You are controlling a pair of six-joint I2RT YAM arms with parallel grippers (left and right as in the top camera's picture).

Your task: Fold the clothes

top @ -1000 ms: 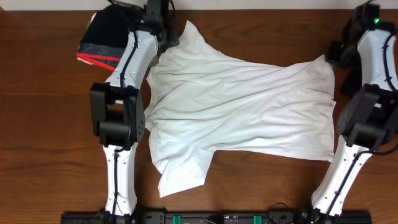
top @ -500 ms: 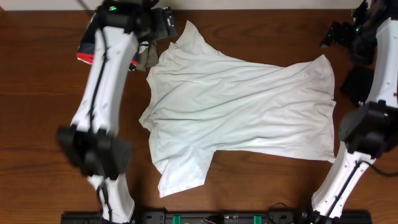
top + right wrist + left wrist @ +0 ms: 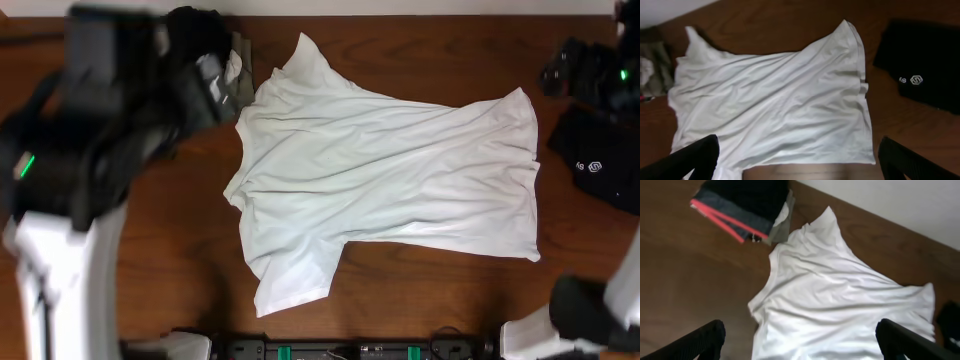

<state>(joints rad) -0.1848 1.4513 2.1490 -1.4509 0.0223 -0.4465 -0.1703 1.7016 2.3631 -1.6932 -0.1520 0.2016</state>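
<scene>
The clothes' large white short-sleeved shirt lies spread flat on the wooden table, collar end to the left and hem to the right, one sleeve pointing to the front. Both arms are raised high above it. In the left wrist view the shirt lies far below my left gripper, which is open and empty. My right gripper is also open and empty above the shirt's hem. A smaller black garment with a white logo lies to the right of the shirt.
A stack of folded dark clothes with red stripes sits at the back left beside the shirt's sleeve, with a grey-green piece next to it. The raised left arm hides much of the table's left side from overhead.
Both grippers opened. Both arms lifted up and away from the table. The black garment at the right became uncovered.
</scene>
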